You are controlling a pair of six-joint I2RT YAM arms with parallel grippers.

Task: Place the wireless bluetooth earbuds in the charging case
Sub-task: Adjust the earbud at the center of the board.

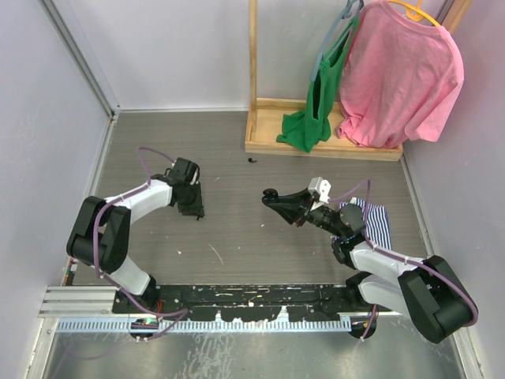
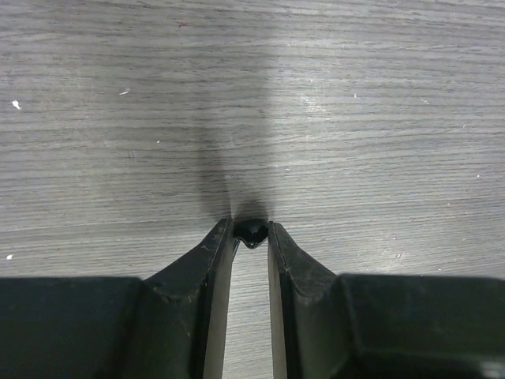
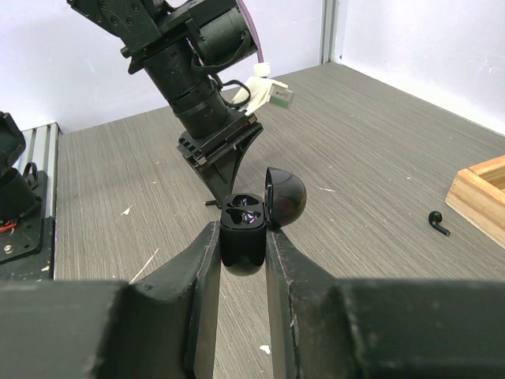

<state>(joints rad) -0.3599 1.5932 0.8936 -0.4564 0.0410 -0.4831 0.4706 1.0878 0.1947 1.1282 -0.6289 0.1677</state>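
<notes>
**Top external view**
- Grey wood-grain tabletop (image 1: pixel 237 245).
- Left end effector (image 1: pixel 196 212): left of centre, tips down at the tabletop.
- Right end effector (image 1: pixel 273 198): right of centre, clamped on the black charging case (image 1: pixel 269 193).
- Second earbud (image 1: pixel 252 160): black, lying loose on the tabletop near the wooden rack base (image 1: pixel 316 147).
- Green garment (image 1: pixel 316 110) and pink shirt (image 1: pixel 402 79): hanging on the rack.
- Striped cloth (image 1: pixel 375 223): beside the right arm.

**Left wrist view**
- Both fingers (image 2: pixel 213 253) are drawn nearly together, pinching a black earbud (image 2: pixel 251 231) at their very tips.
- The earbud sits low at the tabletop; contact with the surface cannot be told.

**Right wrist view**
- The charging case (image 3: pixel 242 251) is gripped upright between the fingers (image 3: pixel 203 268).
- Its lid (image 3: pixel 286 197) is hinged open to the right.
- The contents of its wells are unclear.
- The left end effector (image 3: pixel 215 191) stands behind the case, well apart from it.
- The second earbud (image 3: pixel 436 222) lies far right, close to the wooden base (image 3: pixel 481 197).
</notes>
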